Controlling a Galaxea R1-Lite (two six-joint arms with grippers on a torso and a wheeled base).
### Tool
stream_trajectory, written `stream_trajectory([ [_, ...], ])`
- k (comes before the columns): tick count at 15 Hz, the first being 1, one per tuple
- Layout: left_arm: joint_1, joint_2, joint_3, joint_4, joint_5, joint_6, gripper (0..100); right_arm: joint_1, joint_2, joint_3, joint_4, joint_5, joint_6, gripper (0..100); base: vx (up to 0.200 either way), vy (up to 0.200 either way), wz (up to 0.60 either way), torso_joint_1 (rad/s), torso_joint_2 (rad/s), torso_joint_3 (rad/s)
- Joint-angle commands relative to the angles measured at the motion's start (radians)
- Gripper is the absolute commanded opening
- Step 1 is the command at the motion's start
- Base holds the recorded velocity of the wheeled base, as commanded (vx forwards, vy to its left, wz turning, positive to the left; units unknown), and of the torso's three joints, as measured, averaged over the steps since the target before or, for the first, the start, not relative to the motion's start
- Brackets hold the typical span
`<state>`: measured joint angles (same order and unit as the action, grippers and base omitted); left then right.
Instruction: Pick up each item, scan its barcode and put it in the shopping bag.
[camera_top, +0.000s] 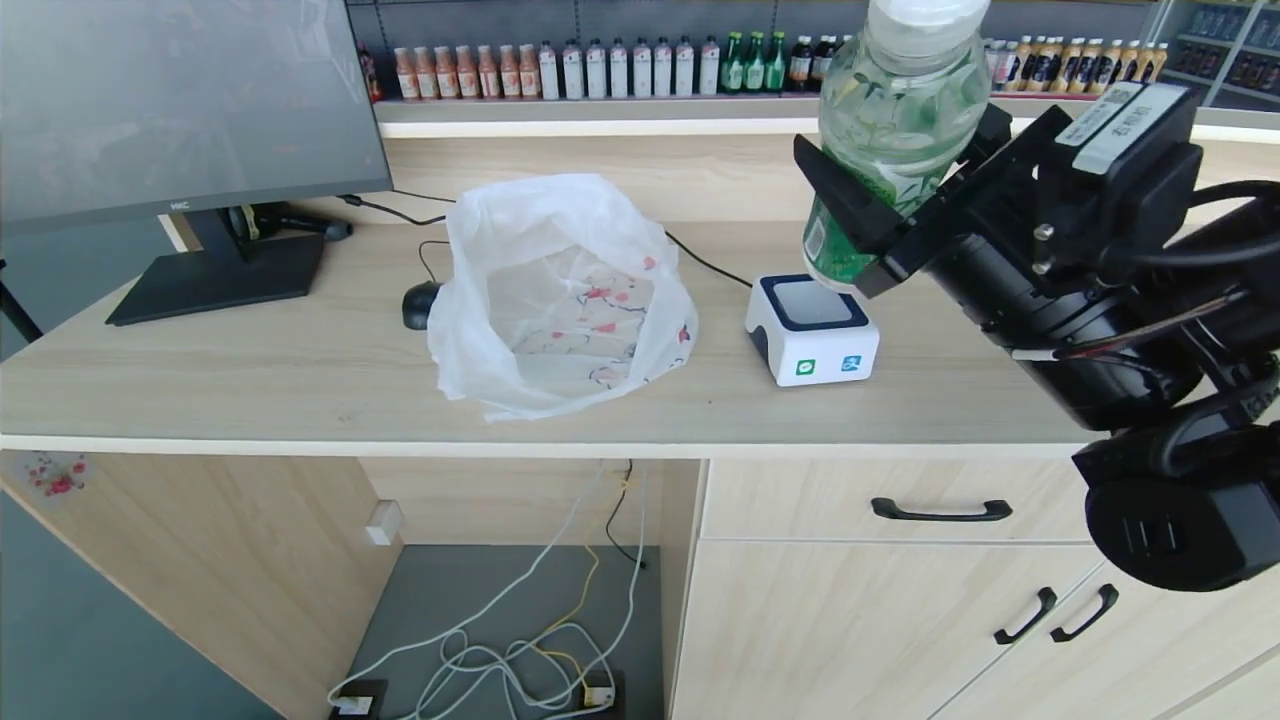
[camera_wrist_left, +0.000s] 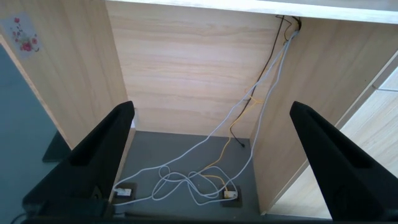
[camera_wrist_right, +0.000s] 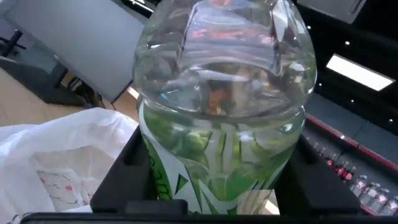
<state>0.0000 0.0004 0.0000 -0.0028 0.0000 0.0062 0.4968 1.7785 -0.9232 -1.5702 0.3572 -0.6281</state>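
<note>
My right gripper (camera_top: 885, 200) is shut on a clear water bottle (camera_top: 885, 130) with a green label, held upright and slightly tilted just above the white barcode scanner (camera_top: 812, 330) on the counter. The same bottle (camera_wrist_right: 224, 124) looms close between the black fingers (camera_wrist_right: 124, 174) in the right wrist view. An open white shopping bag (camera_top: 560, 290) with red print stands on the counter to the scanner's left. My left gripper (camera_wrist_left: 211, 162) hangs open below the counter, facing the cable recess, with nothing between its fingers.
A monitor (camera_top: 180, 100) on a black stand occupies the counter's far left, with a black mouse (camera_top: 420, 303) beside the bag. Shelves of bottles (camera_top: 640, 65) line the back wall. Cables (camera_wrist_left: 205, 180) lie on the floor under the counter; drawers (camera_top: 940, 510) sit at the right.
</note>
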Motion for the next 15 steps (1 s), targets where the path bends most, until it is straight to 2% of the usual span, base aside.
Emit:
stream_trajectory([
  [1,0.0,0.0,0.0,0.0,0.0,0.0,100,-0.004,0.052,-0.031,-0.001,0.022,-0.042,0,0.0,0.0,0.0,0.0,0.0,0.0],
  [3,0.0,0.0,0.0,0.0,0.0,0.0,100,-0.023,0.067,-0.06,-0.001,0.058,-0.094,0,0.0,0.0,0.0,0.0,0.0,0.0],
  [6,0.0,0.0,0.0,0.0,0.0,0.0,100,-0.067,0.107,-0.151,-0.001,0.181,-0.16,0,0.0,0.0,0.0,0.0,0.0,0.0],
  [12,0.0,0.0,0.0,0.0,0.0,0.0,100,-0.178,0.196,-0.158,-0.001,0.456,-0.323,0,0.0,0.0,0.0,0.0,0.0,0.0],
  [15,0.0,0.0,0.0,0.0,0.0,0.0,100,-0.179,0.228,-0.158,-0.001,0.528,-0.389,0,0.0,0.0,0.0,0.0,0.0,0.0],
])
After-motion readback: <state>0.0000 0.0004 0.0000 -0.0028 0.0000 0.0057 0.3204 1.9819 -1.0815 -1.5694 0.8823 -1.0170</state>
